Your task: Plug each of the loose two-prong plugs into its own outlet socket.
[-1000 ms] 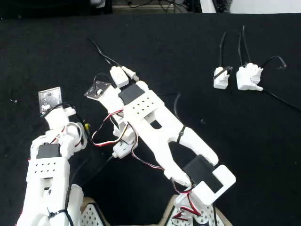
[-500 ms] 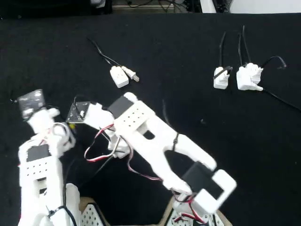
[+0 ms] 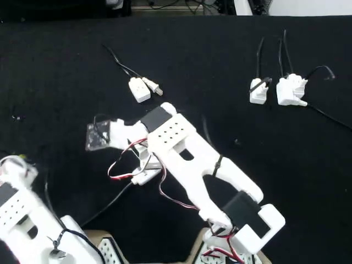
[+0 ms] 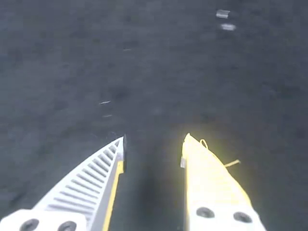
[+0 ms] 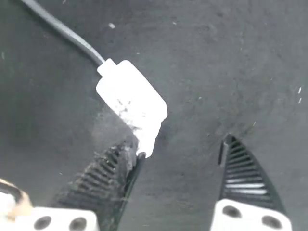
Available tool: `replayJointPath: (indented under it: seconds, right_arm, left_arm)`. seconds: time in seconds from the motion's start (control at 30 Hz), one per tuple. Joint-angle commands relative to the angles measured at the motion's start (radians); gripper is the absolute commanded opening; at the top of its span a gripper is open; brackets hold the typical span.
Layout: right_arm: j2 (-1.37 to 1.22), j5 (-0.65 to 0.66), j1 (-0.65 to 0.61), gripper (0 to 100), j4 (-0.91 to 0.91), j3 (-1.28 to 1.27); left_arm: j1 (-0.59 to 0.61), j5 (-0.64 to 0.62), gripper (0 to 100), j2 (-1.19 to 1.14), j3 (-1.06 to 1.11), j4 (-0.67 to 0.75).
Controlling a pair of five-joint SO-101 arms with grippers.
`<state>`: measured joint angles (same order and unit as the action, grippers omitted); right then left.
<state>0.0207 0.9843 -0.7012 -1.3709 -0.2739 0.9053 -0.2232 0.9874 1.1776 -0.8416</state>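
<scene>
A white socket block (image 5: 132, 103) with a dark cable and a plug at its narrow end lies on the black table. My right gripper (image 5: 180, 144) is open over it, and its dark ribbed finger (image 5: 118, 168) touches the plug. In the high view that gripper (image 3: 97, 135) sits left of centre and covers the plug. Farther back lies a white socket block (image 3: 138, 90) with a plug (image 3: 152, 85) beside it. At the back right stand a white socket (image 3: 257, 91) and a second white socket piece (image 3: 291, 90), both with cables. My left gripper (image 4: 154, 139) is open over bare cloth at the table's near left.
Black cables (image 3: 118, 63) run back from the plugs toward the far edge. The left arm (image 3: 19, 209) fills the near left corner. The right arm's body (image 3: 203, 165) crosses the table's middle. Loose red and white arm wires (image 3: 129, 170) hang beneath it.
The left arm has pulled back toward the near left corner. My right gripper has barely moved.
</scene>
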Motion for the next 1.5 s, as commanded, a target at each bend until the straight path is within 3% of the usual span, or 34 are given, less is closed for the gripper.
replayJointPath:
  seconds: [0.0, 0.23, 0.43, 0.8, 0.97, 1.1, 1.2, 1.3, 1.47]
  right_arm:
    - [0.045, 0.164, 0.0, 27.5, 0.009, 0.004]
    - [0.045, 0.334, -0.051, 27.6, 0.015, -0.07]
    - [0.044, 0.328, -0.1, 34.6, 0.018, -0.105]
    - [0.036, 0.328, -0.112, 35.1, 0.258, -0.275]
    - [-0.079, 0.267, -0.107, 35.0, 0.318, -0.265]
    - [-0.194, 0.264, -0.075, 34.8, 0.265, -0.165]
    - [-0.243, 0.265, -0.06, 26.7, 0.17, -0.068]
    - [-0.255, 0.242, -0.06, 2.6, 0.109, 0.01]
    - [-0.252, 0.066, -0.012, 1.6, 0.091, 0.104]
  left_arm:
    - [0.14, 0.052, 21, 0.011, -0.053, -0.046]
    - [0.291, 0.048, 21, 0.011, -0.051, -0.078]
    - [0.26, 0.046, 21, 0.018, -0.019, -0.074]
    - [0.26, 0.048, 21, 0.018, -0.021, -0.078]
    - [0.257, 0.051, 21, 0.018, -0.019, -0.08]
    - [0.257, 0.051, 21, 0.018, -0.022, -0.1]
    - [0.257, 0.051, 21, 0.018, -0.024, -0.1]
    - [0.257, 0.051, 21, 0.018, -0.024, -0.1]
    - [0.257, 0.052, 21, 0.018, -0.024, -0.1]
